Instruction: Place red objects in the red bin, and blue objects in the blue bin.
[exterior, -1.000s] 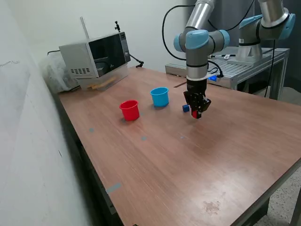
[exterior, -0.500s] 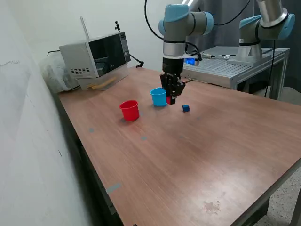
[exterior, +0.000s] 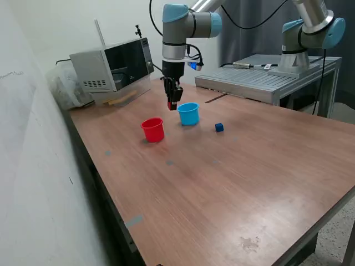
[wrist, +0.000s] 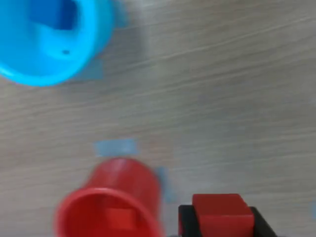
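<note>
My gripper (exterior: 173,104) hangs above the table between the red bin (exterior: 153,129) and the blue bin (exterior: 188,113), shut on a red cube (exterior: 173,105). The wrist view shows that red cube (wrist: 221,208) clamped between the black fingers (wrist: 185,222). Close beside it is the red bin (wrist: 109,207), with another red cube (wrist: 121,217) lying inside. Farther off is the blue bin (wrist: 54,44), which holds a dark blue cube (wrist: 61,12). A second dark blue cube (exterior: 219,127) lies on the table to the exterior view's right of the blue bin.
A microwave (exterior: 113,64) stands at the table's far corner with a bag beside it. A second robot arm (exterior: 310,33) is mounted on a metal bench (exterior: 266,77) behind the table. Small blue tape marks (wrist: 114,146) dot the wooden tabletop.
The gripper has risen and swung toward the exterior view's left with the red cube, from beside the loose blue cube, past the blue bin, to near the red bin.
</note>
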Controlling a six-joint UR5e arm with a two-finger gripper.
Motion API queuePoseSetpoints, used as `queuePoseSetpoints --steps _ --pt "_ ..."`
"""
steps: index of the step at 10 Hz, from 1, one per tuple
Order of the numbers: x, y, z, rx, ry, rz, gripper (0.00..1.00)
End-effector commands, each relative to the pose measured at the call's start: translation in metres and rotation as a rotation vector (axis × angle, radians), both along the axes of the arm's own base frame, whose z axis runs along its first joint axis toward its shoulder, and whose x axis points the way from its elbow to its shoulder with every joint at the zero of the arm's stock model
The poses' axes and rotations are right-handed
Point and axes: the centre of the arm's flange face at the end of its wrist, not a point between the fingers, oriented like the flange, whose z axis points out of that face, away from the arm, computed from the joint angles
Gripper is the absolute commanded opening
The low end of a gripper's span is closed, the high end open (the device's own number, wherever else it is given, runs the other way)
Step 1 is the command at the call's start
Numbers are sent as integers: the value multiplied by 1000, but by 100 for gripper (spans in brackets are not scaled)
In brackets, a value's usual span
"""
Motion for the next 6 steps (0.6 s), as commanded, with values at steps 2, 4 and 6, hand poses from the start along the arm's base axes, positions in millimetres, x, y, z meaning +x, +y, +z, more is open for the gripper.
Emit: queuePoseSetpoints --steps 2,4,6 --pt "-5 54 5 12 3 -58 0" --pt "-12 54 16 16 31 -57 0" --pt "-22 56 9 16 31 -57 0"
